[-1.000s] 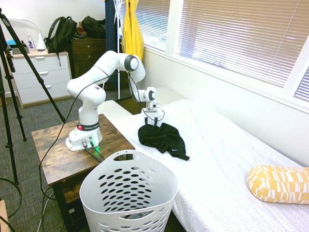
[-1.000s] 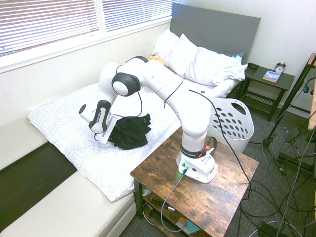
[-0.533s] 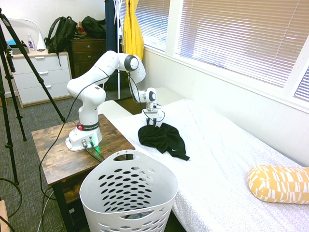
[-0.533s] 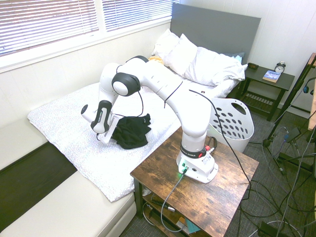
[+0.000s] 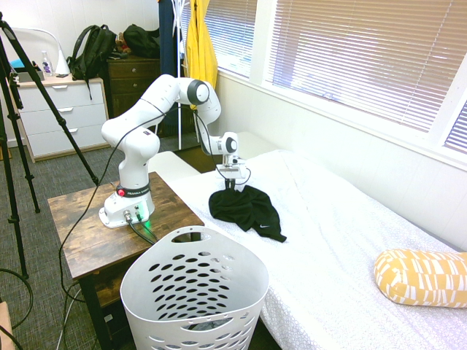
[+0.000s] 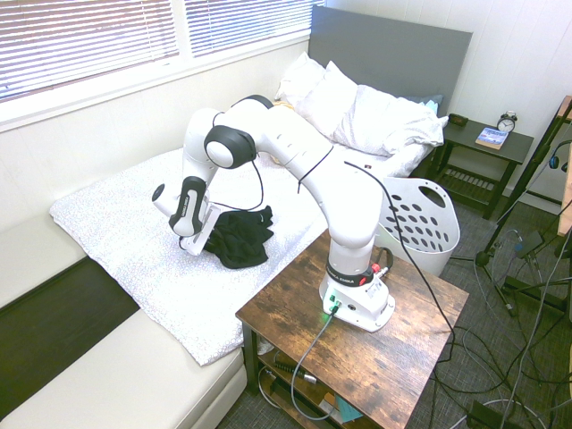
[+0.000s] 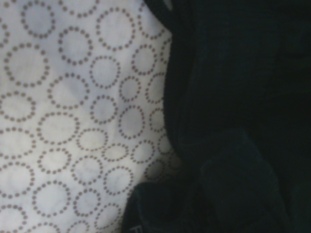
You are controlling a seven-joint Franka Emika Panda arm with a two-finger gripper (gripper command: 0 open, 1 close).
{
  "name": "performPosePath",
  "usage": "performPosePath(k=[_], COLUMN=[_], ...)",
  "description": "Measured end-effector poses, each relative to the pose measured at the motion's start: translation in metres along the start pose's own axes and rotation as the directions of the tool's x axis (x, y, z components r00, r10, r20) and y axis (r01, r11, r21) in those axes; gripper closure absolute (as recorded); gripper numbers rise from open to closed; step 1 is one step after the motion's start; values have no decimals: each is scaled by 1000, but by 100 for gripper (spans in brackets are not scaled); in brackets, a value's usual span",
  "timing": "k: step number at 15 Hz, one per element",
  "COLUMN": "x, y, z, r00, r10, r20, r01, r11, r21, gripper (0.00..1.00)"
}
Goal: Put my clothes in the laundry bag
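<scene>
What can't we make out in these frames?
- Pincer tips: dark on the dark garment in the first exterior view; whether they pinch cloth is unclear.
- Basket bottom: cut off by the lower edge, first exterior view.
- Print on the garment: cut by the wrist view's lower edge.

Black garment [image 5: 252, 211] with white swoosh, white laundry basket [image 5: 193, 284], white sheet [image 7: 73, 126] (brown dotted rings), yellow-and-white bolster pillow [image 5: 423, 278].

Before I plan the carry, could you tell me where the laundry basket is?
In the first exterior view, the laundry basket stands at the bottom centre, between the wooden table and the bed.
</scene>
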State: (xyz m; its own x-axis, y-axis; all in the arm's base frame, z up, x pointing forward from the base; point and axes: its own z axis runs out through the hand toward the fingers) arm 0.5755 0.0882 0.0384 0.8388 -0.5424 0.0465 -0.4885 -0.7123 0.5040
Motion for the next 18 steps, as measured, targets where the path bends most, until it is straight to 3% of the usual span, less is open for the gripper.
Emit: performPosePath(k=[2,5,10,13,18], x=[7,19,49,55,80], y=[7,32,116,173,307], z=[-15,-60,-155,-216,-327], r00=[999,994,983,986,994], r10=[31,50,42,30,21], r20=[11,101,178,166,108], r01=[-31,-57,-56,-32,-16], r11=[999,997,996,999,999], r21=[30,61,74,11,-48], gripper=[100,100,100,100,100])
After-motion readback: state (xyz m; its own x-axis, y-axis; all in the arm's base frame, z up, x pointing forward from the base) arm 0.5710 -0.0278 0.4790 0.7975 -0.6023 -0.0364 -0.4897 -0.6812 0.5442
